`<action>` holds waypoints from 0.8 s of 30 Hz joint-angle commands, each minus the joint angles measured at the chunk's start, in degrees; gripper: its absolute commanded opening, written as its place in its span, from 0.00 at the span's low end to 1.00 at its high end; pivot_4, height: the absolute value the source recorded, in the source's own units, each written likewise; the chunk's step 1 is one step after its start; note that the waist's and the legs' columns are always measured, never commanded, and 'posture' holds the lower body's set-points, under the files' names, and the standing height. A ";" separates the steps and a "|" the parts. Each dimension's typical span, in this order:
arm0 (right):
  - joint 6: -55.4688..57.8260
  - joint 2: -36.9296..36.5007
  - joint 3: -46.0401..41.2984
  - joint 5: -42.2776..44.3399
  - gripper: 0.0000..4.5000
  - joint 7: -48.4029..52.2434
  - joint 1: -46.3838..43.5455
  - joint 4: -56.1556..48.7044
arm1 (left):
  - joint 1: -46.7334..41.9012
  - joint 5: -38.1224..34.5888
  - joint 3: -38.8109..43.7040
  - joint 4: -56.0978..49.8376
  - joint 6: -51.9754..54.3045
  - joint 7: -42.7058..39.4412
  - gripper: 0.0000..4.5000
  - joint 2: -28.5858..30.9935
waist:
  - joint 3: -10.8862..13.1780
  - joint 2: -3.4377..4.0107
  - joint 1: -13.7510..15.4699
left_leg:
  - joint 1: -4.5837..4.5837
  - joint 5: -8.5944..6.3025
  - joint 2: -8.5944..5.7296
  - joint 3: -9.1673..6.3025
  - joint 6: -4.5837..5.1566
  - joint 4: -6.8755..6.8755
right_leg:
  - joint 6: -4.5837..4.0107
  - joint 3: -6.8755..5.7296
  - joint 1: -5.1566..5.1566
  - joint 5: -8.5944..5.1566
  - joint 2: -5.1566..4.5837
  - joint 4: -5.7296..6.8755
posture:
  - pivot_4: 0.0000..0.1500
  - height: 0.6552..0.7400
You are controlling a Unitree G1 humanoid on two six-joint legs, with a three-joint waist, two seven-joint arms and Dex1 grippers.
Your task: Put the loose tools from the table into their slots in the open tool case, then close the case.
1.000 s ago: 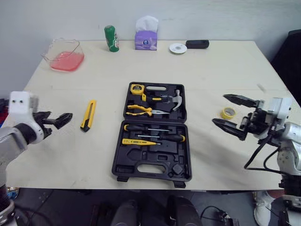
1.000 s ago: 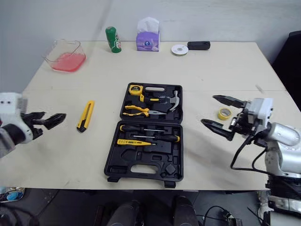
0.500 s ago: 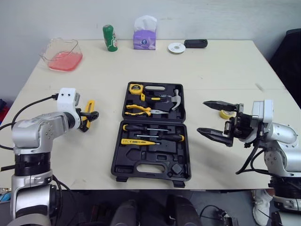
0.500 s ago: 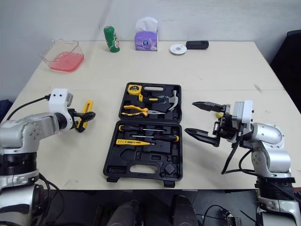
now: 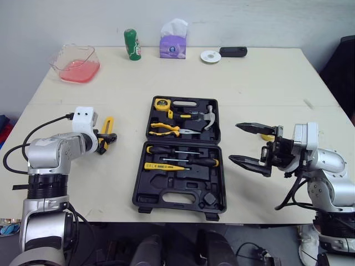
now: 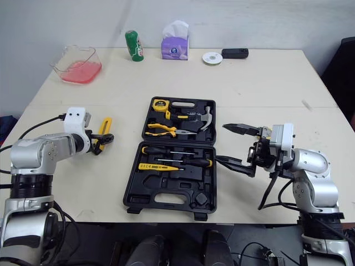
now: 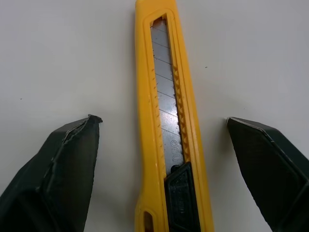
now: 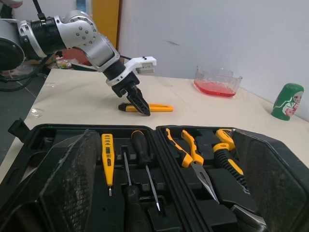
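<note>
The left gripper (image 5: 108,138) is no longer out at the table's left edge as it was 1 s ago. It is now over the yellow utility knife (image 7: 166,111), with 1 finger on each side of the blade body and neither touching it. The right gripper (image 5: 234,142) is no longer beside the yellow tape roll (image 5: 268,137). Its fingertips now reach the right rim of the tool case (image 5: 221,183), and its body partly covers the roll.

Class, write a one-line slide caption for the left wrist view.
Open left gripper straddling the yellow utility knife, which lies flat on the table.
</note>
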 commanded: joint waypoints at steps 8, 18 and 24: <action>-1.33 -0.17 -1.32 -0.34 1.00 -1.11 1.08 -2.19 | 2.04 2.78 -0.35 1.39 -1.77 -3.19 0.27 0.39 | 0.00 0.00 0.71 | 0.02 0.01 -0.01 0.01 0.00 0.00 | 0.00 0.01 0.01 0.00 -0.03 0.01 | 1.00 1.00; -1.96 -2.70 -2.47 -1.21 1.00 -0.19 3.86 -2.82 | 6.64 -1.17 3.13 -14.63 -25.50 -20.67 0.27 5.57 | 0.17 -0.29 0.68 | -0.07 0.03 0.04 0.00 -0.05 0.00 | 0.00 -0.01 -0.06 0.00 -0.12 -0.05 | 1.00 1.00; 0.08 -5.11 -4.03 -0.05 1.00 0.29 7.24 -3.78 | 13.17 -4.78 0.27 -24.68 -39.31 -39.38 0.27 10.79 | 0.17 -0.28 0.67 | -0.06 0.02 0.04 0.00 -0.05 -0.01 | 0.00 -0.02 -0.03 0.00 -0.15 -0.11 | 1.00 1.00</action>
